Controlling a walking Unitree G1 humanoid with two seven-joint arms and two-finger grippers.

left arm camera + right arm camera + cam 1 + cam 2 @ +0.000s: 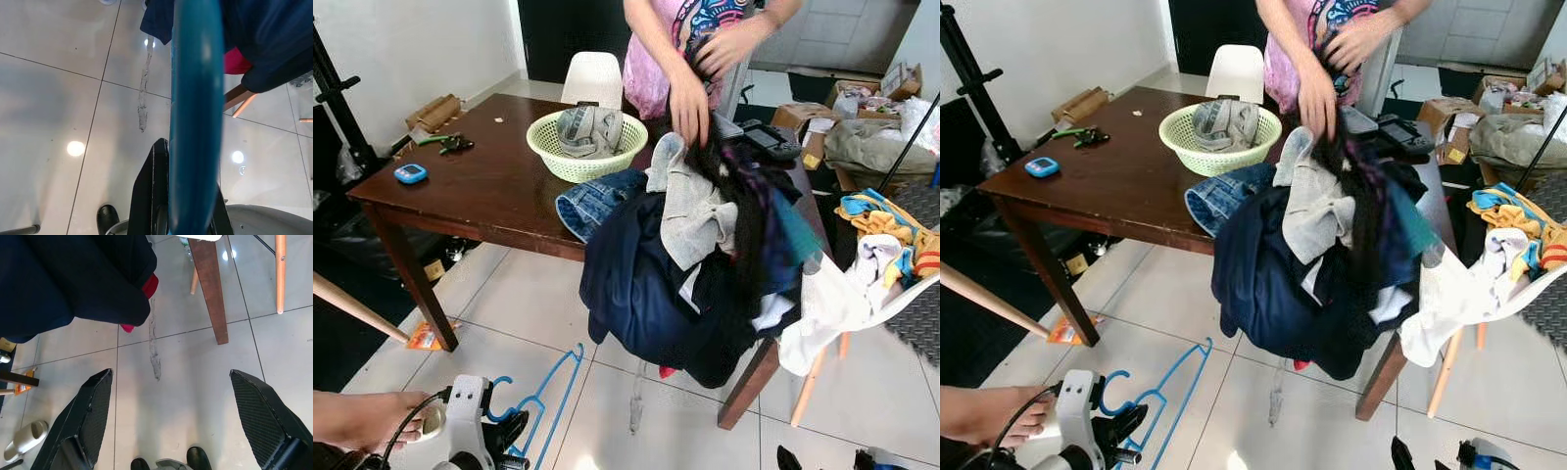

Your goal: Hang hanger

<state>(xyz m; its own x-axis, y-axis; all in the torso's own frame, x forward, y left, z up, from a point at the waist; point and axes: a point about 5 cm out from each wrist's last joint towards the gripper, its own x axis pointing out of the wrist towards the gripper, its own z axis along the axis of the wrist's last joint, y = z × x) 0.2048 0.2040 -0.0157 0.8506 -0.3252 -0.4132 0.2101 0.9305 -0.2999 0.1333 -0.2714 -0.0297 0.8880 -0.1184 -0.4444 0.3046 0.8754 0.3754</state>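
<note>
A blue plastic hanger hangs low over the tiled floor at the bottom left, and my left gripper is shut on it. In the left wrist view the hanger's blue bar runs straight out between the black fingers. My right gripper is held low at the bottom right. It is open, with its two padded fingers wide apart over bare tiles and nothing between them.
A brown table carries a green basket and a big clothes pile hanging over its front edge. A person behind it handles the pile. A clothes-covered chair is on the right. A person's hand is beside my left arm.
</note>
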